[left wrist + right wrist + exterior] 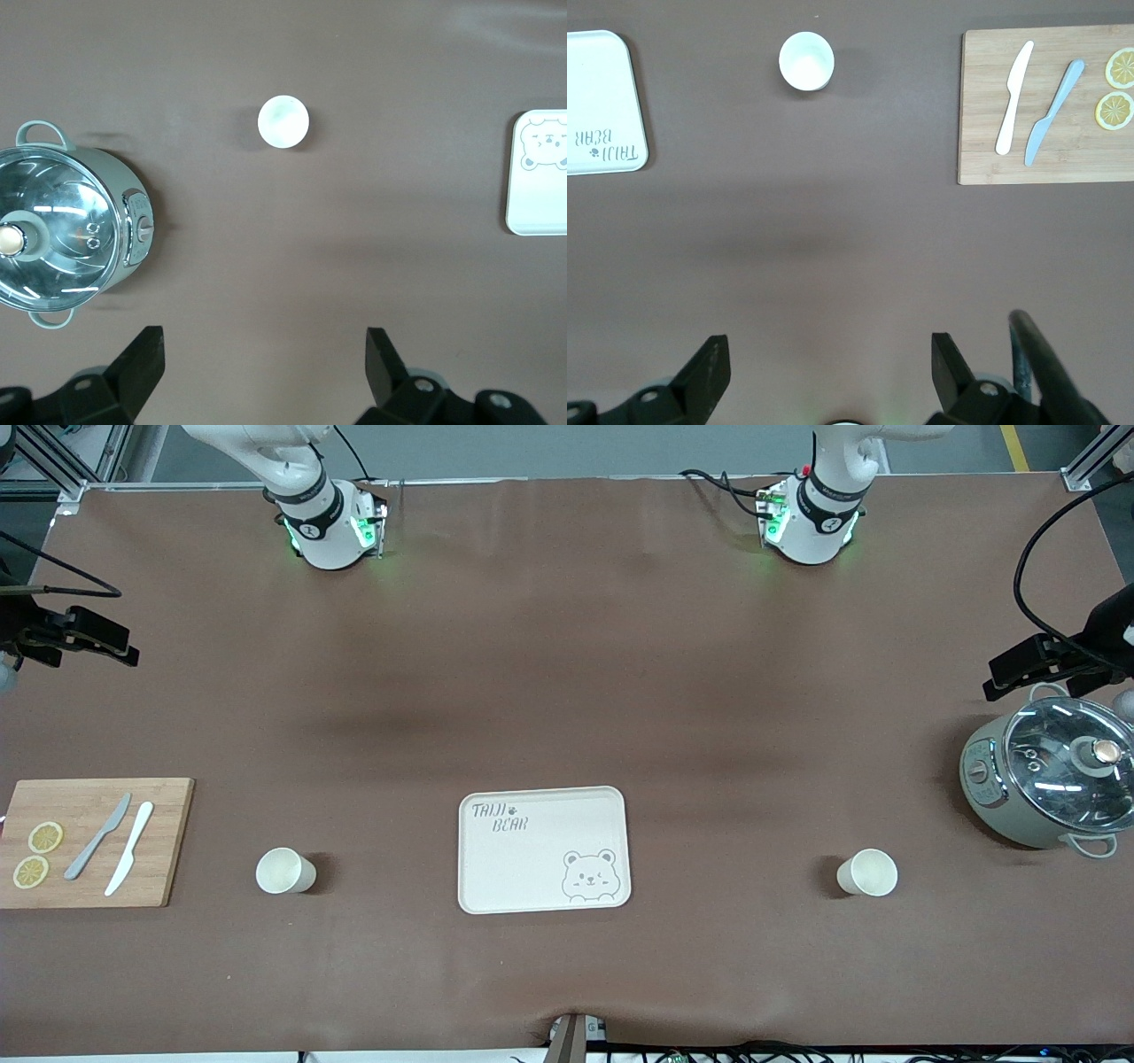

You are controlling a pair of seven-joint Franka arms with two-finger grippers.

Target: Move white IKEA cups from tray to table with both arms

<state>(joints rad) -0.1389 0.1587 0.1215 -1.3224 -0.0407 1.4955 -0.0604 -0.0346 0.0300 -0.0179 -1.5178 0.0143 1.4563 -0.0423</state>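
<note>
The cream rectangular tray [542, 849] carries the only readable words: "TAIJI BEAR" in grey outlined capitals across two lines in one corner, diagonally across from the tray's printed bear face.

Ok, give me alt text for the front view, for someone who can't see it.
A cream rectangular bear-printed tray lies on a brown table between two small off-white handleless cups, both upright and untouched. A bamboo cutting board and a lidded grey pot sit at the table's ends.

Brown mat-covered table [567, 646] w/ soft shadows; grey floor [576, 452] past its edge, aluminium frame [53, 460] at corners.
</note>
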